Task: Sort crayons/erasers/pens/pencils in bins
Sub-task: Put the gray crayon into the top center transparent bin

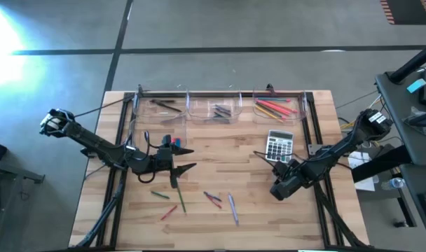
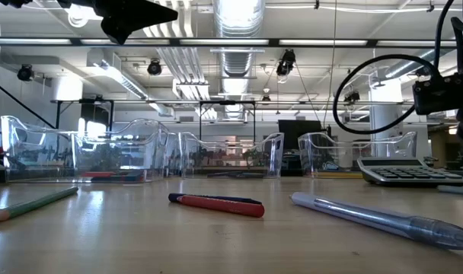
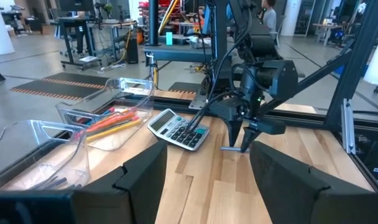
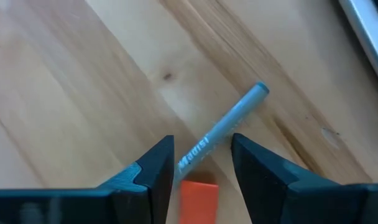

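My right gripper (image 4: 202,149) points steeply down just near of the grey calculator (image 1: 279,145). It is open, with one finger on either side of a grey-blue pen (image 4: 229,121) that lies flat on the wood. An orange block (image 4: 198,198) shows between the fingers, closer to the wrist. My left gripper (image 1: 188,158) hangs level and open above the table's middle left, holding nothing. Clear bins (image 1: 213,110) line the far edge; the right one holds orange, red and yellow pencils (image 1: 275,108). Red and blue erasers (image 1: 172,142) sit by the left gripper.
Loose on the near half lie green pencils (image 1: 179,199), a red pencil (image 1: 169,212), a red and dark pen (image 2: 216,203) and a clear blue pen (image 2: 376,219). Dark frame rails run along the table's left, right and far sides.
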Controlling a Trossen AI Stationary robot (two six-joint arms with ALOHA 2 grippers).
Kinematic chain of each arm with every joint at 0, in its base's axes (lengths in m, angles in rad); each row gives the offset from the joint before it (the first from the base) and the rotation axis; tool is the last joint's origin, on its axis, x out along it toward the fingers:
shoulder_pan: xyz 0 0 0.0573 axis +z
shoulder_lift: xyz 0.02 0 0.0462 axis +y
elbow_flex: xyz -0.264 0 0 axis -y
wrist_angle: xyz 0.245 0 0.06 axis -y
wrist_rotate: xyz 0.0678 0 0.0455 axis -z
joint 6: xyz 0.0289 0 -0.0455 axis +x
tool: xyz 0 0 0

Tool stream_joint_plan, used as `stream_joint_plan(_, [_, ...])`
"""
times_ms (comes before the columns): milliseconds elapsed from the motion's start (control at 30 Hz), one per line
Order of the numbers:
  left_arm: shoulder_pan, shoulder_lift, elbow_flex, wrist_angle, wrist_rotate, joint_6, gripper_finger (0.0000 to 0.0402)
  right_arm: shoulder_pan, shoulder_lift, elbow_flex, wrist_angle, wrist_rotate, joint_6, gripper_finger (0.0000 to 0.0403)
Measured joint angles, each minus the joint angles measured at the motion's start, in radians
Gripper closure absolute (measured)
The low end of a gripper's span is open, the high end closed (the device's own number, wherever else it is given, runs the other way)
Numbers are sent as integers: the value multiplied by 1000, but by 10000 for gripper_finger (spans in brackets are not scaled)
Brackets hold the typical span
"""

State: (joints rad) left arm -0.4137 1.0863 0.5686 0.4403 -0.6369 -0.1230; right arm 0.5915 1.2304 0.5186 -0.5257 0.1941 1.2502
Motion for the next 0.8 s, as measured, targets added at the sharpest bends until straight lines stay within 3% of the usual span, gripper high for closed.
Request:
stream_joint_plan(367, [0, 0, 0, -1, -1, 0, 185, 0, 61, -2, 28, -10, 32, 280])
stream_joint_plan(600, [0, 0, -1, 1, -2, 0, 185, -1, 177, 50, 36, -43, -27, 331])
stream_joint_plan(800, [0, 0, -1, 1, -3, 0, 185, 0, 178, 120, 9, -25, -65, 371])
